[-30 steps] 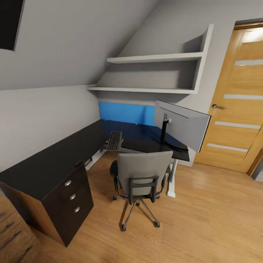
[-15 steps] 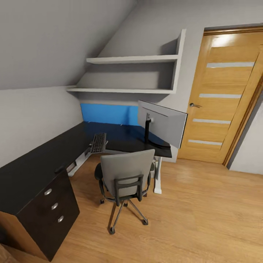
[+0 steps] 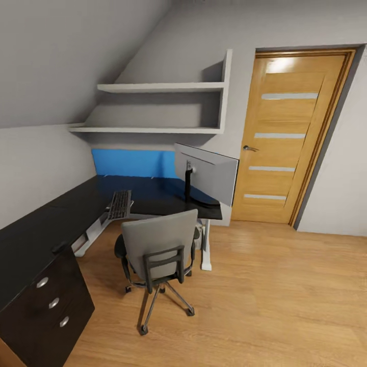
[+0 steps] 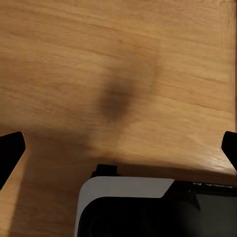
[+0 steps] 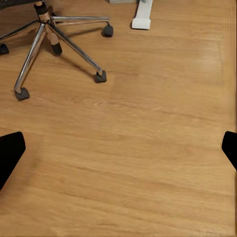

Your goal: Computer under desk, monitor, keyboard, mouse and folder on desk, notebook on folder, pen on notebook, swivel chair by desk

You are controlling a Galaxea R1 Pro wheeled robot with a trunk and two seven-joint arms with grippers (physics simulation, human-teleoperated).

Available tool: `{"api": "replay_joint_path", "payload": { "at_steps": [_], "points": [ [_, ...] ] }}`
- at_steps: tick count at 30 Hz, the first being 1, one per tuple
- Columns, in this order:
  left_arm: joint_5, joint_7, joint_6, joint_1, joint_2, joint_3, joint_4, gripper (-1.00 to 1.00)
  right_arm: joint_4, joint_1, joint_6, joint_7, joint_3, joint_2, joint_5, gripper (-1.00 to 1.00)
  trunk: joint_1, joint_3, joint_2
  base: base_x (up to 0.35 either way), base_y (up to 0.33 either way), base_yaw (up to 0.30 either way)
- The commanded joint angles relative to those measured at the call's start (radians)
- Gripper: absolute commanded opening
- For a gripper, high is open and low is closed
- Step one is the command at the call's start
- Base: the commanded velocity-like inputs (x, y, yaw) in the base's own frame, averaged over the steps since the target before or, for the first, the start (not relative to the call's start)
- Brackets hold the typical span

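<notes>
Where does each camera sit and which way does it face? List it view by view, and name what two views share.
Head view: high on the robot, looking forward and down at the desk, monitor, keyboard, swivel chair and door.
Left wrist view: on the left arm, facing down at the wooden floor; dark fingertips at both edges, robot base below.
Right wrist view: on the right arm, facing the floor; fingertips at both edges.
Shared: the chair's chrome base appears in head and right wrist views.
</notes>
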Motion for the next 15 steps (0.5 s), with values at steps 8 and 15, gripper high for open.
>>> {"api": "replay_joint_path", "payload": {
  "at_steps": [8,15],
  "points": [
    [0.007,-0.002,-0.003,0.000,-0.001,-0.001,0.000,1.00,0.001,-0.001,-0.029,0.004,0.000,-0.003,0.001,1.00,0.000,0.009,-0.001,0.000,0.000,-0.222],
    [0.006,-0.003,-0.003,0.000,-0.003,-0.004,0.000,1.00,0.001,0.000,-0.034,0.004,0.002,-0.003,0.002,1.00,0.000,0.019,-0.001,0.000,0.000,-0.217]
  ]
}}
